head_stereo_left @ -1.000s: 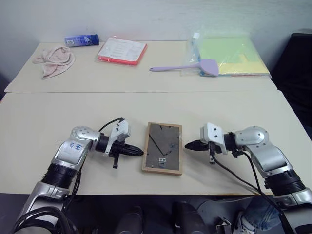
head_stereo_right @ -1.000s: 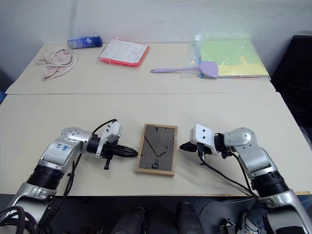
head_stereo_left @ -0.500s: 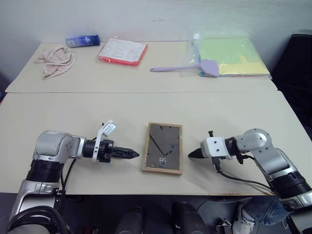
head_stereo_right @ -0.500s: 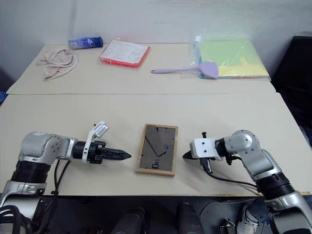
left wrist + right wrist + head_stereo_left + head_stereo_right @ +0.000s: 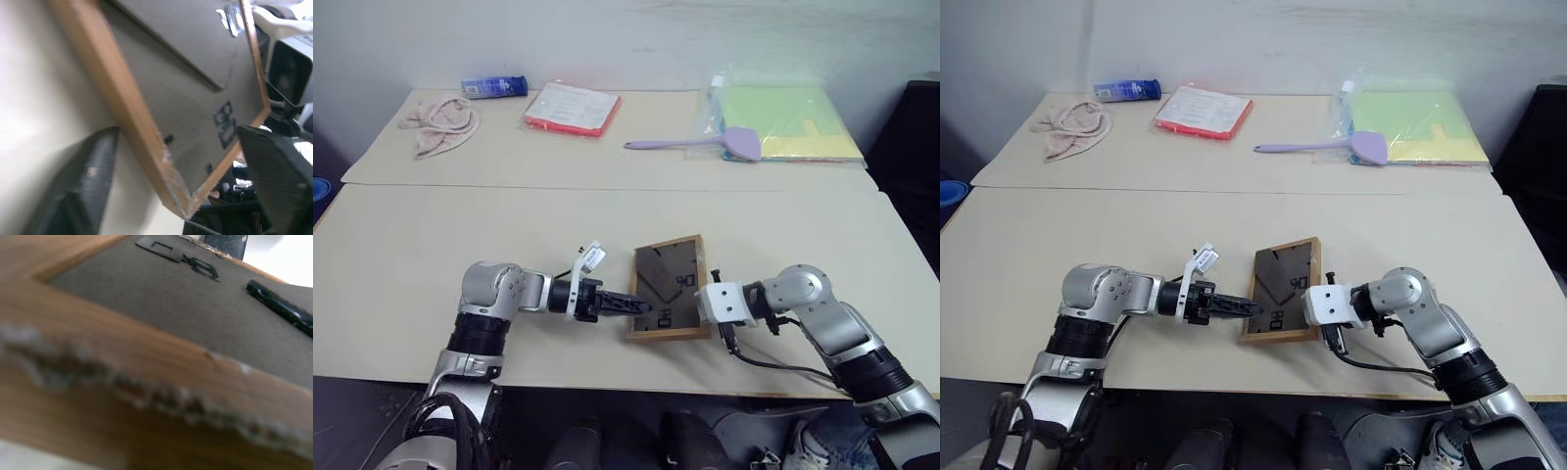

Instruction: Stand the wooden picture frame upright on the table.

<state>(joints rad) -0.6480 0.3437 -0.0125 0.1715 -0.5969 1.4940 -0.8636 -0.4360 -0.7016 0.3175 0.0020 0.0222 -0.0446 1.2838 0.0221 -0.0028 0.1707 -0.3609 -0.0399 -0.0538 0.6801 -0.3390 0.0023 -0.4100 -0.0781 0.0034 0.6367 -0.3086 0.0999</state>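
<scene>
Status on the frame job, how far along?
Done: both tools are at the picture frame, left tool at its near left corner, right tool against its right edge. In hand: frame looks tilted, grey back up. Left: fold out the stand, set it upright on the table.

I've got the wooden picture frame [image 5: 668, 290] near the front edge of the tabletop [image 5: 607, 215], approx centre. Small light-wood rectangle, dark grey back facing up w/ the fold-out stand and metal clips showing. It sits skewed, its far edge swung toward the left.
</scene>
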